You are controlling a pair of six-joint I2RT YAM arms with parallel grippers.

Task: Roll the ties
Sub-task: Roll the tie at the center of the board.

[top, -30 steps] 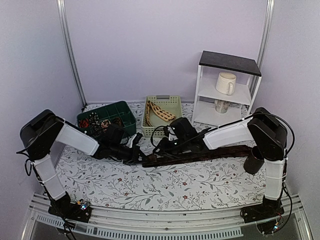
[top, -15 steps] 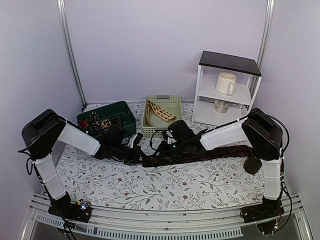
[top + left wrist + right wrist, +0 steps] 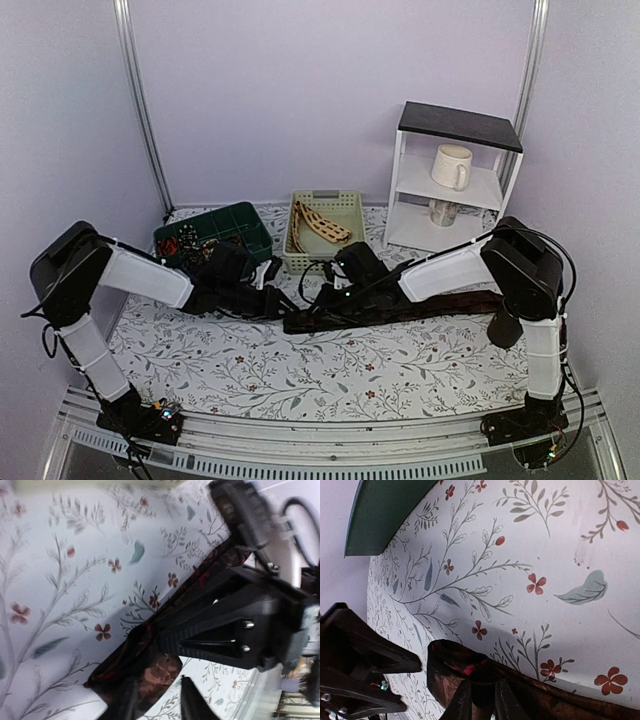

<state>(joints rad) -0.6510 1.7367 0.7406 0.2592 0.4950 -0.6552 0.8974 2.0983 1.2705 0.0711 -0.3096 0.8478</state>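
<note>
The dark tie (image 3: pixel 440 306) lies flat on the floral table cover (image 3: pixel 300 375), a little right of the middle. Its long axis runs left to right and tilts slightly far at the right. The right end points toward the black cup (image 3: pixel 508 328) and the left end points at the left arm.

That left end is turned over on itself into a short, thick fold. The right gripper (image 3: pixel 322 300) comes down on the tie just right of the fold. In the right wrist view its fingers (image 3: pixel 460 705) stand close together with dark fabric pinched between them.

The left gripper (image 3: pixel 278 302) sits at the very tip. In the left wrist view its fingers (image 3: pixel 192 702) stand on either side of the folded end. Whether they press on the fabric or only flank it cannot be told.

Farther back, a beige tie (image 3: pixel 322 226) lies slantwise in the cream basket (image 3: pixel 352 212). Small coiled ties (image 3: pixel 188 240) sit in the green bin (image 3: pixel 250 222) to its left.
</note>
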